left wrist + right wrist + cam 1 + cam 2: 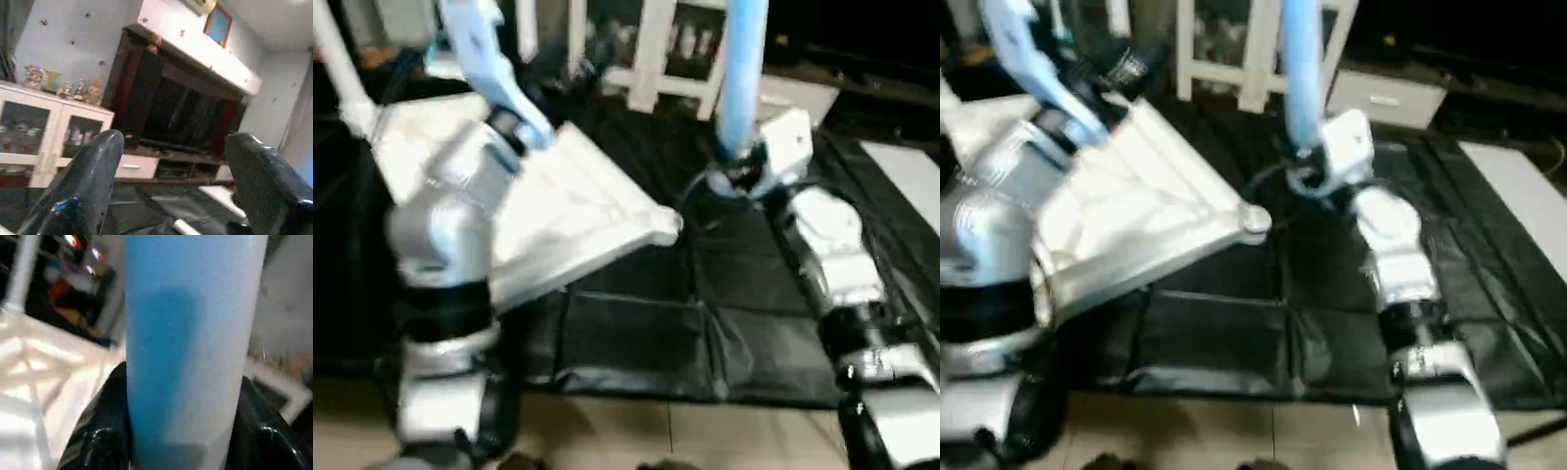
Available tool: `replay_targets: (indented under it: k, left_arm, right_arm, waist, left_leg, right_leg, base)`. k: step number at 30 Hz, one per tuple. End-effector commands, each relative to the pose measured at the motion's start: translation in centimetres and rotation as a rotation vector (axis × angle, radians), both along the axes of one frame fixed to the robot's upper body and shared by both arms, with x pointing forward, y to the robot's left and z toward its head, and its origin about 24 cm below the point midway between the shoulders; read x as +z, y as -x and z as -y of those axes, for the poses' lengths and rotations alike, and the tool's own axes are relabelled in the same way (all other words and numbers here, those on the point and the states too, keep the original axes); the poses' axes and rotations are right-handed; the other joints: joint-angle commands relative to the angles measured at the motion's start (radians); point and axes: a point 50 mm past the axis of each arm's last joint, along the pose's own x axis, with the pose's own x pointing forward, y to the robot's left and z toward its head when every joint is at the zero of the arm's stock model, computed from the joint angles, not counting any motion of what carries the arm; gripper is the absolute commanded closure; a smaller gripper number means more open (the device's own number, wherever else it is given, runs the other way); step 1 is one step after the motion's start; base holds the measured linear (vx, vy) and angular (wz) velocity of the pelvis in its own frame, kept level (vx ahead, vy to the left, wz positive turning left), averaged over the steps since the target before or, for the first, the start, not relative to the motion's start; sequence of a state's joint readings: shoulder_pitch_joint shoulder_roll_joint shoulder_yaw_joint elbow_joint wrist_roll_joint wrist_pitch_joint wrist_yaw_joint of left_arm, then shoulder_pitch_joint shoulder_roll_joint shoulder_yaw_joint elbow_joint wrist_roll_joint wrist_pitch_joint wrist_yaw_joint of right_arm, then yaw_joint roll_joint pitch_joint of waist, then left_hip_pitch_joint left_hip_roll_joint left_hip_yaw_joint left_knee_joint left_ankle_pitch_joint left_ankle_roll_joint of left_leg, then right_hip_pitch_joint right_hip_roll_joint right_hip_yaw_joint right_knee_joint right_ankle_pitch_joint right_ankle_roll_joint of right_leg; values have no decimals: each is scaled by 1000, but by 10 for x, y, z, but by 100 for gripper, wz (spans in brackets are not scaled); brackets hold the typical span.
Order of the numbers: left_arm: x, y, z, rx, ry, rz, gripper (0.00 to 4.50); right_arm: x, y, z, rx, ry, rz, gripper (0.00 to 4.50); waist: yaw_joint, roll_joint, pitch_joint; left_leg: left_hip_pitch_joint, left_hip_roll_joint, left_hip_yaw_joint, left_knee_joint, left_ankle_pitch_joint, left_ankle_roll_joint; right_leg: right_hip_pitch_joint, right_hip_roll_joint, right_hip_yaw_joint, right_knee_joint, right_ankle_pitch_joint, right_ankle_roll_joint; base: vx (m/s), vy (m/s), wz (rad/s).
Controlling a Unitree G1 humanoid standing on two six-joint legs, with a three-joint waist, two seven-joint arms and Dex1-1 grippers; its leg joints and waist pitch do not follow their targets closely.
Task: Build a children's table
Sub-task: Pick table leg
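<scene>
Item 1. tabletop [578, 211]. Lay upside down on the black-covered work surface [636, 333], at nine to ten o'clock of the head view's centre. Ribbed underside turned up, presumably so that the sockets faced the legs. Near edge looked raised off the cover; cause not discernible.

Item 2. corner socket [662, 223]. Sat at the tabletop's three o'clock corner, close to the view's centre. Seen empty and unobstructed, so judged the likeliest seat for the carried leg.

Item 3. leg [741, 69]. Stood near upright at one o'clock, well apart from the socket, with the lower end in the right pincer. Kept vertical, probably to go straight down into a socket without tipping.

Item 4. right gripper [736, 174]. Clamped on the leg near its lower end, one of the black fingers [100, 428] on each side of the tube. Grip set low, probably to steer the tip; risk of the long free end swaying.

Item 5. left gripper [178, 142]. Spread wide, nothing between the fingers, aimed out at the room, not at the work. Judged free to steady the tabletop.

Item 6. second leg [335, 69]. Rose at eleven o'clock from the tabletop's far corner; appeared already seated, joint too blurred to confirm.

Progress: judged early, with most sockets unfilled.
</scene>
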State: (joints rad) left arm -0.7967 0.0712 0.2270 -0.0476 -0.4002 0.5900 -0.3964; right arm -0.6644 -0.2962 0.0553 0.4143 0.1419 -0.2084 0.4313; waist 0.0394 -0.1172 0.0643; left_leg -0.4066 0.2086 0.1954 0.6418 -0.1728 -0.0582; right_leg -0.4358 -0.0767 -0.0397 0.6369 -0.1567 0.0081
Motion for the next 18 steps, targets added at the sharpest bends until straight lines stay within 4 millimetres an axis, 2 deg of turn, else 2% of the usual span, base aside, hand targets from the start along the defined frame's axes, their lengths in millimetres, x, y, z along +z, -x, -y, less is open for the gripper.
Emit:
replay_targets:
  k: [1, 2, 3, 4, 5, 7, 10, 11, 13, 15, 18]
  left_arm:
    - [5, 3, 18, -68, -9, 22, 30]
    - [10, 5, 26, -113, -7, 43, 15]
    - [14, 7, 31, -146, 2, 59, 15]
    - [19, 10, 35, -180, 29, 74, 7]
    - [19, 10, 35, -180, 29, 74, 5]
    - [31, 21, 43, -299, 86, 117, 2]
    - [36, 28, 47, -368, 91, 143, 0]
    - [34, 31, 48, -391, 64, 155, 0]
    - [34, 31, 48, -391, 64, 155, 0]
    - [21, 34, 52, -396, -53, 169, 0]
    - [17, 33, 53, -393, -74, 161, 0]
  right_arm:
    - [1, 6, 6, -39, 34, 54, 264]
    - [0, 10, 2, -30, 79, 87, 264]
    - [-1, 14, 0, -24, 115, 98, 264]
    - [-4, 16, -1, -21, 135, 91, 264]
    - [-4, 16, -1, -21, 135, 91, 264]
    - [-9, 20, 0, -35, 140, 57, 264]
    - [-11, 24, 0, -38, 136, 35, 264]
    - [-11, 25, 1, -41, 128, 23, 264]
    - [-11, 25, 1, -41, 128, 23, 264]
    - [-11, 32, 1, -61, 114, -10, 264]
    - [-12, 34, 1, -70, 117, -13, 264]
  waist:
    - [-6, 20, -77]
    - [-10, 31, -77]
    - [-8, 29, -80]
    - [-11, 25, -81]
    - [-14, 33, -83]
    - [-15, 33, -81]
    - [-16, 32, -81]
    - [-16, 36, -81]
    - [-19, 34, -80]
    - [-15, 36, -80]
    - [-20, 39, -81]
  left_leg:
    - [45, 17, -9, -79, -346, -36]
    - [40, 16, -13, -84, -359, -49]
    - [40, 15, -14, -84, -358, -51]
    - [31, 14, -16, -86, -344, -53]
    - [32, 14, -16, -86, -341, -52]
    - [29, 12, -15, -86, -340, -40]
    - [26, 10, -14, -83, -334, -30]
    - [27, 10, -14, -83, -324, -27]
    - [27, 10, -14, -84, -320, -25]
    - [31, 10, -14, -84, -316, -23]
    - [31, 12, -14, -86, -302, -31]
  right_leg:
    - [25, -28, 22, -91, -321, -122]
    - [31, -27, 21, -92, -319, -114]
    - [34, -29, 20, -90, -310, -114]
    - [41, -29, 21, -87, -293, -111]
    - [42, -29, 22, -88, -266, -114]
    - [46, -29, 24, -88, -247, -125]
    - [49, -29, 23, -87, -260, -122]
    - [49, -30, 24, -88, -262, -120]
    - [49, -28, 24, -89, -268, -115]
    - [49, -26, 25, -92, -274, -110]
    - [49, -25, 26, -86, -247, -116]
  base:
    - [0, 0, 0]
    - [0, 0, 0]
    - [0, 0, 0]
    - [0, 0, 0]
    - [0, 0, 0]
    - [0, 0, 0]
    - [0, 0, 0]
    - [0, 0, 0]
    - [0, 0, 0]
    - [0, 0, 0]
    - [0, 0, 0]
